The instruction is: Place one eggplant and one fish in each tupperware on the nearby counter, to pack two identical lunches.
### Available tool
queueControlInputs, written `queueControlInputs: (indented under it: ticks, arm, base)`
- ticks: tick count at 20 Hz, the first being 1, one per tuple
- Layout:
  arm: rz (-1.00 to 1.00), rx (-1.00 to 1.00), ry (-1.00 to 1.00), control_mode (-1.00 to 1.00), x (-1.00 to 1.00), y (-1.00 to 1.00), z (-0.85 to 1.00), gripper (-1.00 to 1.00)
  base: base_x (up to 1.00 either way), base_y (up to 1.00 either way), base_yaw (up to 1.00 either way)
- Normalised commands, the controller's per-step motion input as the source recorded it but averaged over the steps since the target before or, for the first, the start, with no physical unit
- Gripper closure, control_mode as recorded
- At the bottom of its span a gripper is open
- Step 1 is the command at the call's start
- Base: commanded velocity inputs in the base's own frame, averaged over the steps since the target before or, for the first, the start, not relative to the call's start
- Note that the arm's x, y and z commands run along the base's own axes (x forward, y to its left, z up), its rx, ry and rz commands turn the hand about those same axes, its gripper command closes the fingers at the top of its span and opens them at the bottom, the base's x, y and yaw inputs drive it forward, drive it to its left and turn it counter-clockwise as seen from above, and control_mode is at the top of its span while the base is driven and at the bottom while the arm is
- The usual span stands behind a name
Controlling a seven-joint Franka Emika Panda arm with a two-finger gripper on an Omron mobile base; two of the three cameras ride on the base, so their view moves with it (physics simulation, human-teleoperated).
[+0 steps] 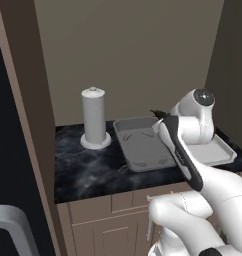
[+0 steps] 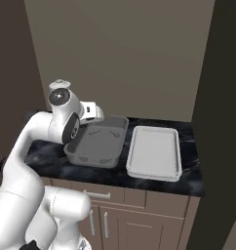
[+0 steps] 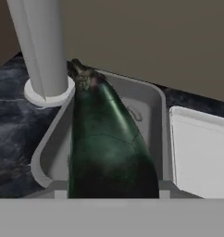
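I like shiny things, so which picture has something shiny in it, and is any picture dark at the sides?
In the hand view, the eggplant carries pale streaks of glare down its dark green skin. In the left base view, the black counter shows soft cloudy sheen, and the left edge falls into deep shadow. In the right base view, the right side is very dark, while the white tray looks bright and flat.

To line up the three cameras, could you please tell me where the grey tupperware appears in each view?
Left base view: the grey tupperware sits centre-right on the counter, right of the tall grey cylinder.
Right base view: it lies centre-left, partly behind the arm, left of the white tray.
Hand view: it spans the centre, under the eggplant.
Shared landmark: the white tray, directly beside it.
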Motion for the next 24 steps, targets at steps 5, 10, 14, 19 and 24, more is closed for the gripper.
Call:
queueControlInputs:
  ticks: [5,10,14,19,24]
  arm:
    - [-0.02,-0.01,0.13,-1.0,0.49,0.0,-0.75,1.0]
    - [0.0,0.0,0.18,-1.0,0.61,0.0,-0.62,1.0]
    - [0.0,0.0,0.12,-1.0,0.69,0.0,-0.53,1.0]
    - [0.0,0.0,0.03,-1.0,0.73,0.0,-0.51,1.0]
    - [0.0,0.0,0.0,-1.0,0.79,0.0,-0.49,1.0]
  base:
    - [0.0,0.0,0.0]
    - [0.0,0.0,0.0]
    - [0.0,0.0,0.0]
    - [0.0,0.0,0.0]
    - [0.0,0.0,0.0]
